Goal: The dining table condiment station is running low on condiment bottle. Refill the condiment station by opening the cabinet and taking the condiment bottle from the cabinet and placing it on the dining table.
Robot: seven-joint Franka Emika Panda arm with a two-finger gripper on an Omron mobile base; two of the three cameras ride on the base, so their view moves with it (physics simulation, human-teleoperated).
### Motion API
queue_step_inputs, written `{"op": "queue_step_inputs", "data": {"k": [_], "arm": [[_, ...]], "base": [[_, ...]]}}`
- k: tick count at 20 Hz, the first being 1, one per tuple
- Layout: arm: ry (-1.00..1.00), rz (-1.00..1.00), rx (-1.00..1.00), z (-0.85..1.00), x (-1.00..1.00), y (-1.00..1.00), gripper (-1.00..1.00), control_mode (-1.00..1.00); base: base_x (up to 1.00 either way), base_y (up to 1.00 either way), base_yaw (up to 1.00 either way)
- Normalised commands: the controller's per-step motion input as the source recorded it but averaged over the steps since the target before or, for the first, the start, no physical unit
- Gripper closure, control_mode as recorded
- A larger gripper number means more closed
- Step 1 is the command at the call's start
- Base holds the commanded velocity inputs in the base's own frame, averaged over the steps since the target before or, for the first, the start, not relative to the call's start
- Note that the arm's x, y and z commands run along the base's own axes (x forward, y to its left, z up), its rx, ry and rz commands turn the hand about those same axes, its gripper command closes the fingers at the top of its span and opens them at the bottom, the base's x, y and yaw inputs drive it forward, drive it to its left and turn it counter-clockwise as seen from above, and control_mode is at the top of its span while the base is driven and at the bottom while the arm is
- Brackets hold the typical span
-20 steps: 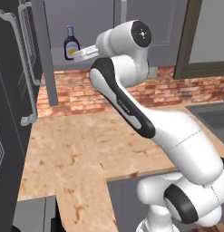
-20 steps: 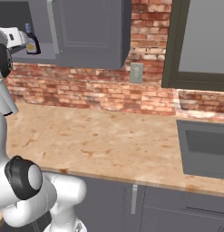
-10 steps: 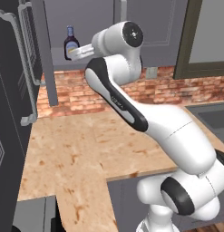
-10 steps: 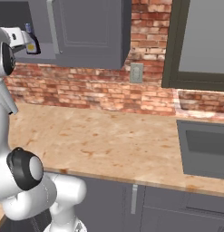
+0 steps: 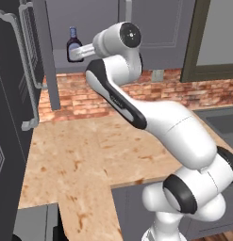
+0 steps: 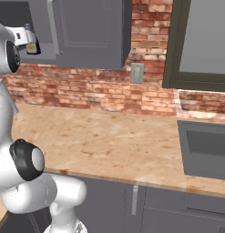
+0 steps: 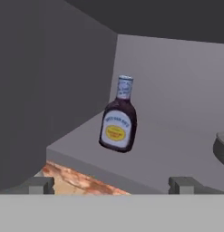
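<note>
In the left base view, the white arm rises from the lower right and bends up toward the dark grey upper wall cabinet [image 5: 151, 28], whose left door stands swung open edge-on toward the camera. The small dark sauce bottle with a bulbous body, narrow neck and bluish cap [image 5: 73, 44] stands upright on the cabinet's bottom shelf, at the left of the open compartment. The two-finger gripper [image 5: 79, 52] reaches in from the right at the level of the bottle's body, just beside it; whether it touches the bottle cannot be told here. Below lie the red brick wall [image 5: 89, 96] and the light beige, brown-mottled counter top [image 5: 80, 155], with a tall black unit with a curved grey handle [image 5: 14, 94] at the left. In the right base view, the gripper [image 6: 31, 44] points into the cabinet [image 6: 86, 32] at the upper left, with the bottle's yellow label and cap [image 6: 31, 42] partly hidden behind the hand. A long silver bar handle [image 6: 52, 25] runs down the closed door, and a dark sink basin [image 6: 205, 148] sits in the counter at the right. In the hand view, the bottle [image 7: 118, 121] appears tilted on the grey shelf, ahead of and between the two dark fingertips [image 7: 38, 183], which stand spread wide and well apart from it, gripping nothing.
</note>
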Motion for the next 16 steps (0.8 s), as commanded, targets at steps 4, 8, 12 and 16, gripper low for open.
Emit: {"op": "queue_step_inputs", "data": {"k": [4,8,12,16], "arm": [[0.00,-0.04,0.02,0.00,0.31,0.00,-1.00,-1.00],[0.00,-0.04,0.01,0.00,0.33,0.01,-1.00,-1.00],[0.00,-0.04,0.01,0.00,0.34,0.05,-1.00,-1.00],[0.00,-0.02,0.00,0.00,0.30,0.09,-1.00,-1.00]], "base": [[0.00,0.00,0.00],[0.00,0.00,0.00],[0.00,0.00,0.00],[0.00,0.00,0.00]]}}
